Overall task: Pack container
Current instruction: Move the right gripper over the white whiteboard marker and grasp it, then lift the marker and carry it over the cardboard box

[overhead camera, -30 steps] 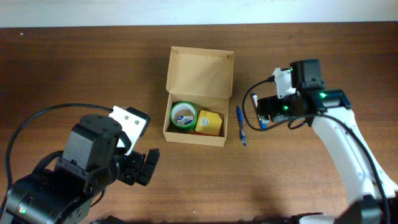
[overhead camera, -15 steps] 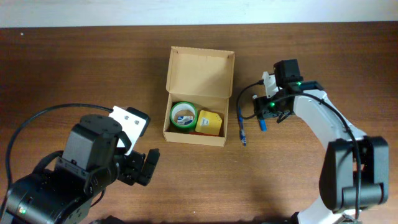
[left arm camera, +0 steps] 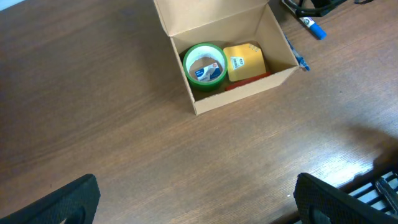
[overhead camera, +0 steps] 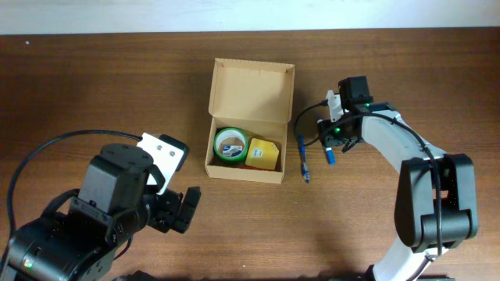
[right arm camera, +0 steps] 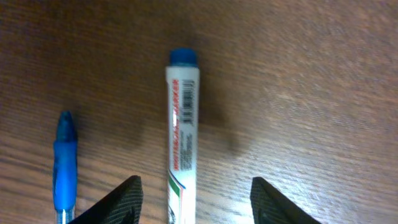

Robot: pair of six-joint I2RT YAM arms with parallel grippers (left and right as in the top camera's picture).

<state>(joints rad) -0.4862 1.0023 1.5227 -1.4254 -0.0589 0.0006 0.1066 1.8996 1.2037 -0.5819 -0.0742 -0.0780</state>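
Note:
The tan cardboard container (overhead camera: 248, 121) stands open in the table's middle, lid flap folded back; it also shows in the left wrist view (left arm camera: 227, 62). Inside are a green tape roll (overhead camera: 231, 146) and a yellow packet (overhead camera: 262, 154). A blue pen (overhead camera: 302, 158) lies just right of the container. A white marker with a blue cap (right arm camera: 182, 134) lies beside the pen (right arm camera: 64, 163). My right gripper (right arm camera: 194, 202) is open, low over the marker, fingers on either side of it. My left gripper (left arm camera: 196, 199) is open and empty over bare table near the front left.
The wooden table ends at a pale wall edge along the back. My left arm's bulky body (overhead camera: 101, 211) fills the front left corner. My right arm (overhead camera: 406, 156) reaches in from the right.
My right gripper moved slightly left and lowered over the marker beside the pen. The left arm has not moved.

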